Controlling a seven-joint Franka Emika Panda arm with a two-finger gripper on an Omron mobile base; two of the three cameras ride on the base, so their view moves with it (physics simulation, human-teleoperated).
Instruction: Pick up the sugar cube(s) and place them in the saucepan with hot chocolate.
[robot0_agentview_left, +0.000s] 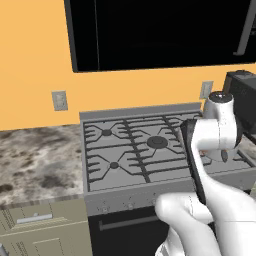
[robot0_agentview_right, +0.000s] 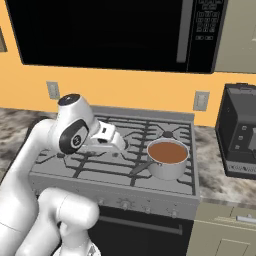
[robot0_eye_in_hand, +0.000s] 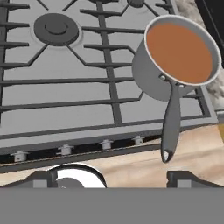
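Note:
The saucepan is a small shiny steel pot full of brown hot chocolate, standing on the stove's front right burner with its handle pointing toward the stove's front edge. In the hand view the pan's wall lies at the upper right. My gripper hovers over the stove's front edge, left of the handle, open, its two dark fingertips far apart with nothing between them. In the right base view the hand hangs above the stove's middle, left of the pan. The sugar cubes are out of view.
The grey gas stove has raised grates and a row of knobs along its front. A black microwave hangs above. A black appliance stands on the counter at the right. Marble counter stretches left of the stove.

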